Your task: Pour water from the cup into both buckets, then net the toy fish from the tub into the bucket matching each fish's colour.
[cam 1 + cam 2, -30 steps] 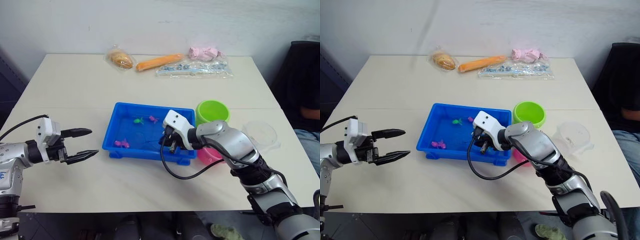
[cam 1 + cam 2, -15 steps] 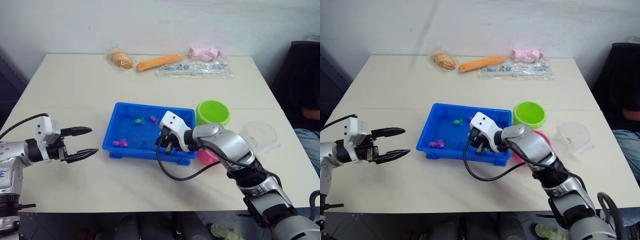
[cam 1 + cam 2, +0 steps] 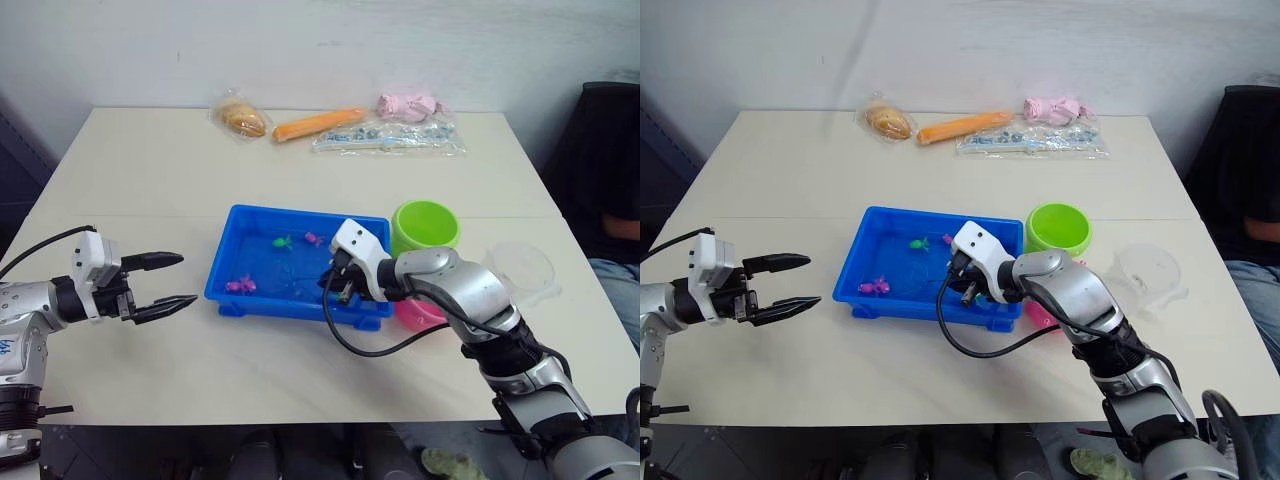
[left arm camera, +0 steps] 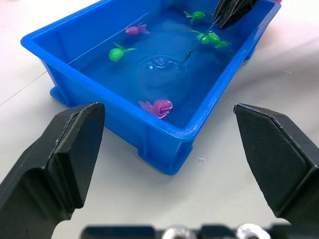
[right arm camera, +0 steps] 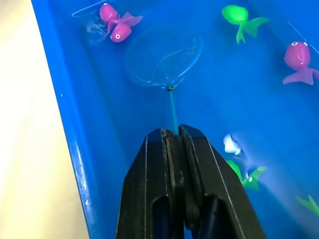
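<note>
Net [image 5: 162,59] handle clamped in right end effector [image 5: 172,137], ring submerged beside a pink fish [image 5: 118,27].

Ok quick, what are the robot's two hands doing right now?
Left gripper: open, holding nothing, beside the tub.
Right gripper: closed on the net handle, its ring dipped in the tub's water.

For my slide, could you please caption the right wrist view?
Right gripper shut on the net, its ring lowered into the tub beside a pink fish.
</note>
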Tool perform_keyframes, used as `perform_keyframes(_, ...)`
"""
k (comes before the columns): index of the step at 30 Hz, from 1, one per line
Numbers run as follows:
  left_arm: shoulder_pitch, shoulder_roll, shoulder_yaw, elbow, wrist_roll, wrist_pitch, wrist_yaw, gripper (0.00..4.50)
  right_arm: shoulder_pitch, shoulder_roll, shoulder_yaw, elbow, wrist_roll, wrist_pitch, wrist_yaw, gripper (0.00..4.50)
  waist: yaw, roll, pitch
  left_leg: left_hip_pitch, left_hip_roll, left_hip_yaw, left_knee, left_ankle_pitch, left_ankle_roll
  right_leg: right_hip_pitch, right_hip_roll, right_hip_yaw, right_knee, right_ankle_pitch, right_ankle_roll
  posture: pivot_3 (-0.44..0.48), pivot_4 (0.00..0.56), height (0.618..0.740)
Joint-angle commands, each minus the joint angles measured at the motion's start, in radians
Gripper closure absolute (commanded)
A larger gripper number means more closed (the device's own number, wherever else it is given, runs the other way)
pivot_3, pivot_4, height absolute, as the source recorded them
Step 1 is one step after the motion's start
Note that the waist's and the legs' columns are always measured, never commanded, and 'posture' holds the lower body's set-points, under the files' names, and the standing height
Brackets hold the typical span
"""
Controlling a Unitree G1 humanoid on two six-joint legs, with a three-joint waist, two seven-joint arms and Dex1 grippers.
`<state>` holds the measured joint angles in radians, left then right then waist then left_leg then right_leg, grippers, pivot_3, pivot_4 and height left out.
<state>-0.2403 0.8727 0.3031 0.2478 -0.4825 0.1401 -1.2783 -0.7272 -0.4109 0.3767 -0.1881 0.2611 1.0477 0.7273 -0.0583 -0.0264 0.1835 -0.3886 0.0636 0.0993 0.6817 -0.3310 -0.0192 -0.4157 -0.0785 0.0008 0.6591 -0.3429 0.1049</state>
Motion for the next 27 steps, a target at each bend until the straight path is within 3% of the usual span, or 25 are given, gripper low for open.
perform_keyframes(1, -0.013, 0.0, 0.007, -0.007, -0.002, -0.014, -0.001, 0.04, -0.023, -0.027, 0.036, 0.0, -0.039, -0.035, -0.003, 4.5, 0.0, 0.0, 0.0, 0.0, 0.0, 0.0, 0.0, 0.0, 0.0, 0.0, 0.0, 0.0, 0.0, 0.0, 0.0, 0.0, 0.15, 0.74)
perform_keyframes(14, -0.004, 0.004, 0.011, -0.017, -0.003, -0.013, 0.003, 0.04, -0.07, 0.073, 0.039, 0.075, -0.05, -0.073, -0.005, 4.5, -0.001, 0.0, 0.0, 0.0, 0.0, 0.0, 0.0, 0.0, 0.0, 0.0, 0.0, 0.0, 0.0, 0.0, 0.0, 0.0, 0.15, 0.74)
perform_keyframes(27, 0.0, 0.005, 0.016, -0.015, -0.004, -0.016, 0.005, 0.04, -0.059, 0.079, 0.008, 0.078, -0.035, -0.071, -0.004, 4.5, -0.002, 0.0, 0.0, 0.0, 0.0, 0.0, 0.0, 0.0, 0.0, 0.0, 0.0, 0.0, 0.0, 0.0, 0.0, 0.0, 0.15, 0.74)
